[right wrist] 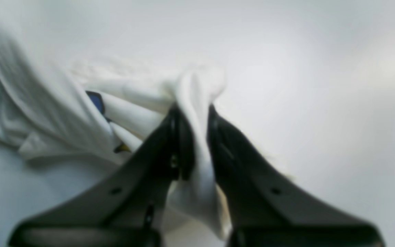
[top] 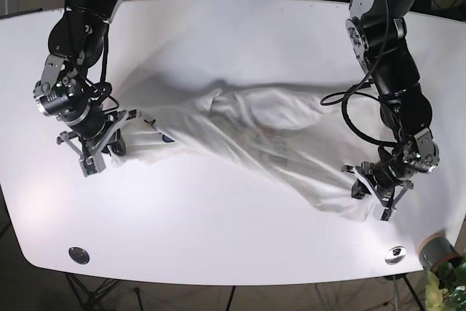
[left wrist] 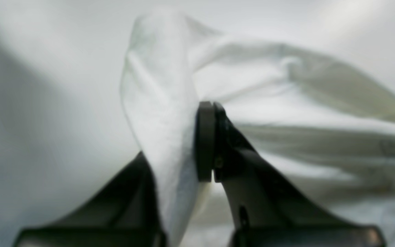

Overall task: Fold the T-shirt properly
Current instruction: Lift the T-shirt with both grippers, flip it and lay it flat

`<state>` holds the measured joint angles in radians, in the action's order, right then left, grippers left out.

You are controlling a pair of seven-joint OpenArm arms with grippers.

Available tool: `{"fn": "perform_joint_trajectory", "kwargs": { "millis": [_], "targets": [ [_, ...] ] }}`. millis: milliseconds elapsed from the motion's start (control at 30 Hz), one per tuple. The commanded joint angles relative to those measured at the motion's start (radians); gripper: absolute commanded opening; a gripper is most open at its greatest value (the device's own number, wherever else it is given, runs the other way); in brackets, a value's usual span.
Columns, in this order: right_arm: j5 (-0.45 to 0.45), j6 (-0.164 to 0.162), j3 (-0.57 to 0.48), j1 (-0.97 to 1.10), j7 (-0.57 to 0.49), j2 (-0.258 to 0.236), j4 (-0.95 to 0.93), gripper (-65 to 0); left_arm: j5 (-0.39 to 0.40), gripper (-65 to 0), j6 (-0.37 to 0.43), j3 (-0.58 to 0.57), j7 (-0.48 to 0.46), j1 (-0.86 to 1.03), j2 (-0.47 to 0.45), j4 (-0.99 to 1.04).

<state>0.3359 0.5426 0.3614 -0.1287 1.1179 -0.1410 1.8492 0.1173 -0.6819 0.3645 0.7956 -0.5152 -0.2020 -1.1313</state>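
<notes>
A white T-shirt (top: 255, 143) lies crumpled and stretched across the middle of the white table (top: 233, 34). My left gripper (top: 362, 196) at the right of the base view is shut on a bunched corner of the shirt (left wrist: 170, 113), held lifted between the black fingers (left wrist: 206, 140). My right gripper (top: 125, 135) at the left of the base view is shut on another bunch of the shirt (right wrist: 197, 99), near part of a blue printed design. The cloth sags between the two grippers.
A grey round object (top: 435, 249) and a green plant (top: 448, 289) sit at the table's front right corner. Two round metal inserts (top: 79, 255) (top: 395, 254) lie near the front edge. Cables hang along the left arm (top: 342, 111).
</notes>
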Motion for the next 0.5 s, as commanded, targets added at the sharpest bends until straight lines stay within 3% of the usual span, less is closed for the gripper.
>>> {"fn": "perform_joint_trajectory", "kwargs": {
  "millis": [0,133,467],
  "targets": [
    [0.007,-0.003,-0.002,-0.07,-0.037,-0.013,-0.004,-62.9,0.012,-65.0,0.0,0.005,0.02,-0.035,-0.017,-0.112],
    [0.007,-0.003,-0.002,-0.182,-0.034,-0.022,-0.082,-62.9,0.012,-65.0,0.0,0.005,0.072,-0.044,-0.02,-0.25],
    [0.007,-0.003,-0.031,-0.541,-0.034,-0.119,-0.357,-62.9,0.011,-65.0,0.0,0.02,0.17,-0.199,-0.09,-0.373]
  ]
}}
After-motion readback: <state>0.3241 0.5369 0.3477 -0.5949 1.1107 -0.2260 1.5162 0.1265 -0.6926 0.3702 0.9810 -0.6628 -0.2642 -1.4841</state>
